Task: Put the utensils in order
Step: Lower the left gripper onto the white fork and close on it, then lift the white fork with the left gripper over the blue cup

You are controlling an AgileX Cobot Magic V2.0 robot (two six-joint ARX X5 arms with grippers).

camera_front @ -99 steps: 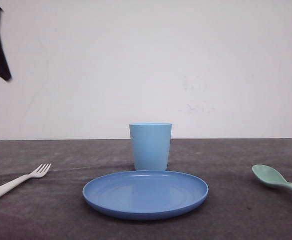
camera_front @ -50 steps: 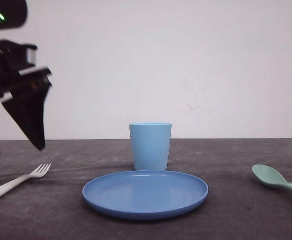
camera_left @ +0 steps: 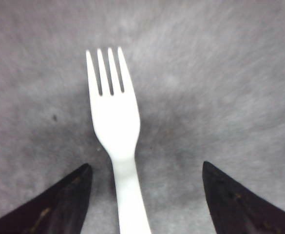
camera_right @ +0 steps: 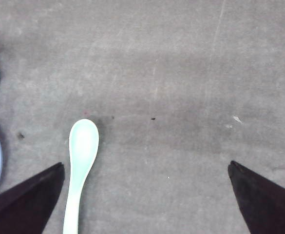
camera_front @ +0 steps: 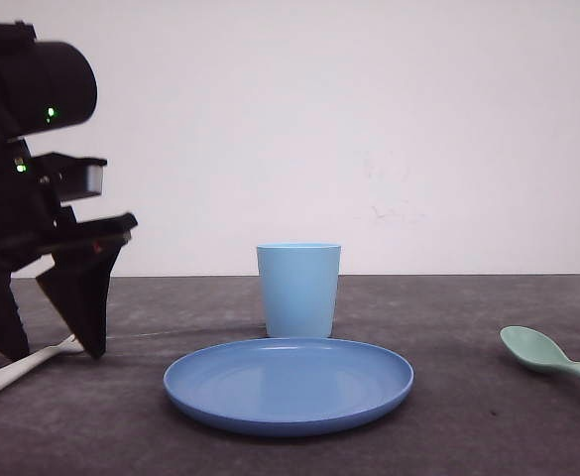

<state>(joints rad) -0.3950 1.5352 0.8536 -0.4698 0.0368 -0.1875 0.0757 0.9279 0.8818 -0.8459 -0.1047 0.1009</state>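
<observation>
Fork lies flat on table, handle between spread fingers of left hand; right hand open beside spoon.

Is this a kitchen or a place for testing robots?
Probably a test setup, not a kitchen: a bare dark table against a blank white wall, with one plate, cup, fork and spoon.

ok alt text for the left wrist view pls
A white fork lies on a grey table, tines pointing away from the camera, its handle running down between the two dark fingers of the open left gripper. Neither finger touches the fork.
</observation>
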